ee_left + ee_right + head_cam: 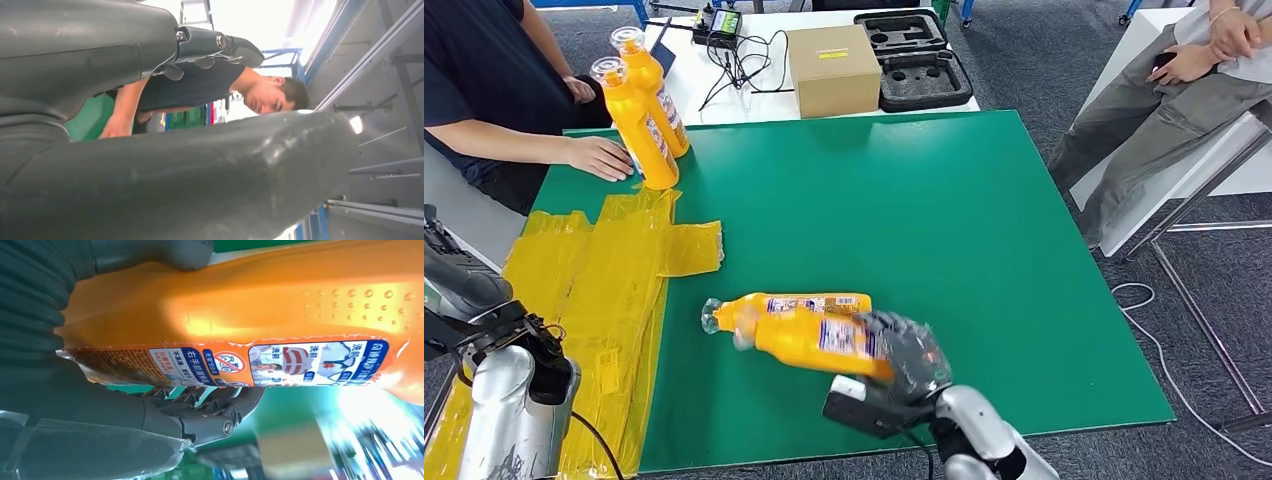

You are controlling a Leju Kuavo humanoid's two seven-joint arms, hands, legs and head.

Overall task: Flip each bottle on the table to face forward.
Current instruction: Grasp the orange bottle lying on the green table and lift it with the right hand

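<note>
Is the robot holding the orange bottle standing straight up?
No, the orange bottle lies on its side in the right hand over the green table, cap end pointing toward the yellow tape.

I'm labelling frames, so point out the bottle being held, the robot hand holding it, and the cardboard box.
held bottle (796,322): head view, orange body.
right robot hand (911,352): head view, back of hand.
cardboard box (833,55): head view, top face.

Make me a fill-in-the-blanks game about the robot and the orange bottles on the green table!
1. The robot's right hand grips an orange plastic bottle that lies on its ____.
2. Two more orange bottles stand upright near a person's hand at the table's far ____ corner.
3. The green table mat has strips of ____ tape along its left side.
4. The brown cardboard box sits beside a ____ foam tray.

Missing words: side; left; yellow; black
</note>
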